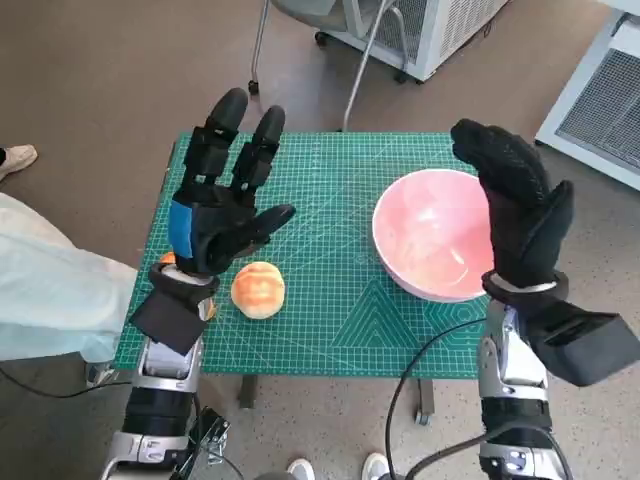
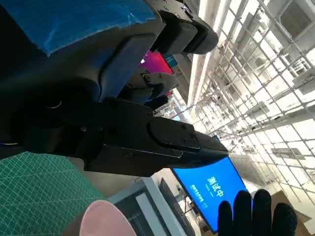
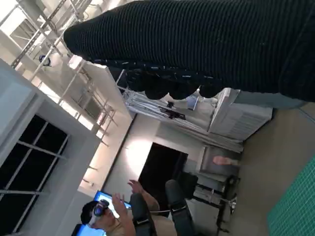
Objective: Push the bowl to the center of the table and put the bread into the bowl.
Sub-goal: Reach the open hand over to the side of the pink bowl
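A pink bowl (image 1: 430,235) stands on the right part of the green cutting mat (image 1: 330,300); its rim (image 2: 101,219) also shows in the left wrist view. A round golden bread roll (image 1: 258,289) lies on the mat's left front. My left hand (image 1: 222,195) is raised above the mat, fingers spread, just up and left of the roll and holding nothing. My gloved right hand (image 1: 515,205) is raised at the bowl's right rim, fingers up and empty; its fingertips (image 2: 256,214) show in the left wrist view. The glove (image 3: 206,44) fills the top of the right wrist view.
An orange object (image 1: 167,259) peeks out behind my left wrist at the mat's left edge. A person's pale sleeve (image 1: 50,290) lies at the left. Chair legs (image 1: 365,60) and white cabinets (image 1: 600,90) stand beyond the table. A person (image 3: 113,216) with raised hands sits far off.
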`<state>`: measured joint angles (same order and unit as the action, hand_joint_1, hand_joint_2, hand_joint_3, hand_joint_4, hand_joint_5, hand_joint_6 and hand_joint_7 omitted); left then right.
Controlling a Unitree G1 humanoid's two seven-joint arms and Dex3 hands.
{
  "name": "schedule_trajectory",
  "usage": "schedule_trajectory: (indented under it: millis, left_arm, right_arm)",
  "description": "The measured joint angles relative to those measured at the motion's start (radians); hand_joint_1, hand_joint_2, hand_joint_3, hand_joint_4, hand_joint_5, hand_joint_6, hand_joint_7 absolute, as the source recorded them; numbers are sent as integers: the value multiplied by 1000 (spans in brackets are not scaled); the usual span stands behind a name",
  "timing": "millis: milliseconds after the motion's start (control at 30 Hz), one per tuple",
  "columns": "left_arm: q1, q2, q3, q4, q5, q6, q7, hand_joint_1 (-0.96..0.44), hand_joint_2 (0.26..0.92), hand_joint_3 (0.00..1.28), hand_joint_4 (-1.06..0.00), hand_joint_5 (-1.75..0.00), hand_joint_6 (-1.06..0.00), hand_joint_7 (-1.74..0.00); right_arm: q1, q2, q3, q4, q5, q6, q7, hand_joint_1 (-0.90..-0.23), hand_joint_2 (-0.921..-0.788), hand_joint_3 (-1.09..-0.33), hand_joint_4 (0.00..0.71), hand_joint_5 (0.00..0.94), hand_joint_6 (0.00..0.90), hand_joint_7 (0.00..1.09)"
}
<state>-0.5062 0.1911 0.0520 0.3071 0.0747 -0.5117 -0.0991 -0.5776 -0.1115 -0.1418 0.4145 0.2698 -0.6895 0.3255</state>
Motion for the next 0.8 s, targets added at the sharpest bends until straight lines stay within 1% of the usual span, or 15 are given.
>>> schedule_trajectory:
  millis: [133, 200, 233, 367, 433, 533, 633, 767, 800]
  left_arm:
    - [0, 0, -2, 1, 0, 0, 1, -123, 921, 56, -314, -4, -222, -443]
    - [-1, -1, -5, 2, 1, 0, 2, -123, 921, 56, -315, -4, -222, -446]
    - [-1, -1, -6, 2, 1, 0, 2, -123, 921, 57, -315, -4, -222, -448]
    - [-1, 0, -8, 2, 1, 0, 3, -122, 921, 57, -317, -5, -220, -454]
    - [-1, 2, -7, 2, 1, 0, 7, -122, 921, 58, -317, -5, -219, -457]
    - [-1, 3, -7, 2, 1, 0, 9, -127, 921, 59, -318, -5, -217, -462]
    - [-1, 3, -7, 3, 1, 0, 12, -129, 921, 60, -320, -6, -216, -468]
    - [-2, 0, -11, 4, 1, 1, 13, -128, 921, 60, -322, -7, -214, -475]
    - [-2, -1, -12, 4, 2, 1, 13, -128, 921, 61, -324, -8, -213, -477]
  right_arm:
    - [0, -6, -5, 1, 0, -1, 1, -645, -921, -733, 356, 0, 0, 749]
    - [0, -16, -13, 7, 0, -5, 3, -647, -921, -738, 356, 1, 6, 733]
    - [-1, -27, -21, 19, 0, -12, 3, -648, -921, -740, 356, 1, 10, 724]
    - [-14, -77, -71, 100, -3, -48, -4, -650, -921, -748, 358, 2, 15, 706]
    - [-24, -101, -101, 152, -9, -70, -25, -654, -921, -752, 357, 2, 20, 699]
    - [-40, -127, -141, 227, -22, -101, -71, -659, -921, -755, 357, 1, 24, 689]
    - [-60, -140, -170, 313, -30, -127, -109, -656, -921, -757, 355, 0, 30, 682]
    - [-89, -144, -200, 431, -22, -139, -130, -650, -921, -763, 350, 0, 37, 678]
    - [-95, -144, -207, 456, -19, -140, -133, -640, -921, -767, 346, 0, 42, 680]
